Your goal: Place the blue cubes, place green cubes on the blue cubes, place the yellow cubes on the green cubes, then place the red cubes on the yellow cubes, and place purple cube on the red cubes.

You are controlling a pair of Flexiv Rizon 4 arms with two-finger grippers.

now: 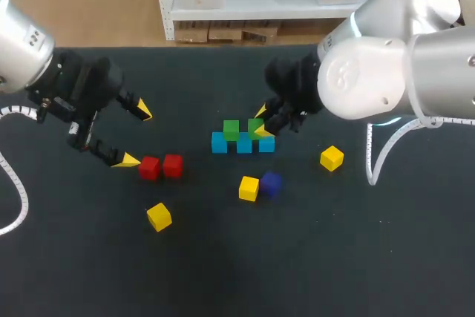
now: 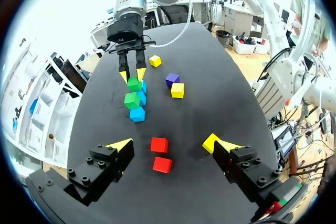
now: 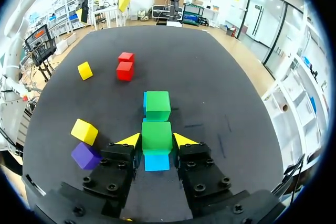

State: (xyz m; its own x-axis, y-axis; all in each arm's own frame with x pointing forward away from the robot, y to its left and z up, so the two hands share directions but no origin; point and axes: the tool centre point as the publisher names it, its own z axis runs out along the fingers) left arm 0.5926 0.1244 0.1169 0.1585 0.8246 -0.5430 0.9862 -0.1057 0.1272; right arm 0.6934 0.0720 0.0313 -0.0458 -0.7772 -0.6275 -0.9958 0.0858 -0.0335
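Note:
Three blue cubes (image 1: 244, 144) form a row at mid-table. One green cube (image 1: 231, 130) rests on the row's left part. My right gripper (image 1: 261, 122) is shut on a second green cube (image 3: 156, 136), held over the blue cube (image 3: 157, 162) at the right part of the row; whether it touches I cannot tell. My left gripper (image 1: 136, 136) hangs open just left of two red cubes (image 1: 161, 167), which lie ahead of its fingertips (image 2: 121, 145) in the left wrist view. A purple cube (image 1: 272, 182) lies beside a yellow cube (image 1: 249, 188).
Two more yellow cubes lie loose: one (image 1: 159, 217) toward the front left, one (image 1: 332, 158) right of the blue row. A white cable (image 1: 382, 150) loops down from my right arm near that cube.

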